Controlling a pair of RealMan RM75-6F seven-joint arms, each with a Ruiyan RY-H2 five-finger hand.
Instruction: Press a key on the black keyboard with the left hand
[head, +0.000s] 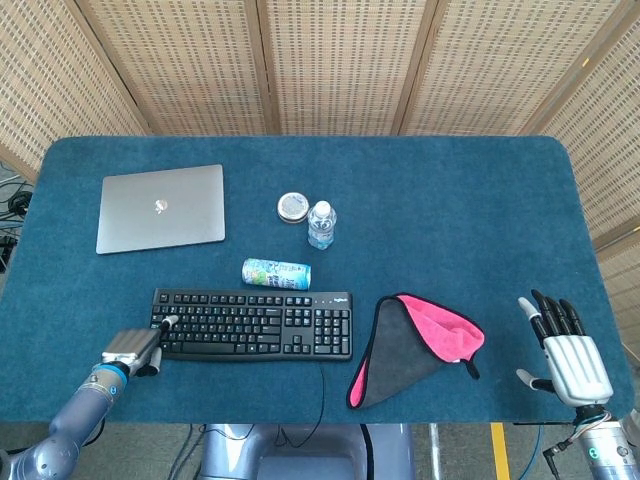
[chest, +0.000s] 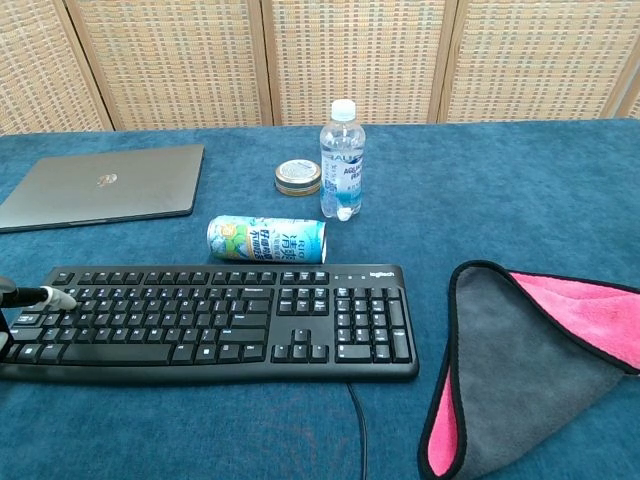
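Note:
The black keyboard (head: 260, 325) lies near the table's front edge, left of centre; the chest view shows it as well (chest: 220, 320). My left hand (head: 133, 350) sits at the keyboard's near left corner, one finger stretched out and the others tucked under. That fingertip (chest: 60, 298) rests on a key in the leftmost columns of the upper rows. The chest view shows only this finger, coming in from the left edge. My right hand (head: 565, 355) is far off at the table's front right corner, fingers spread and holding nothing.
A closed silver laptop (head: 160, 208) lies at the back left. A round tin (head: 293, 206), an upright water bottle (head: 321, 224) and a can on its side (head: 276, 272) stand behind the keyboard. A grey and pink cloth (head: 415, 348) lies to its right.

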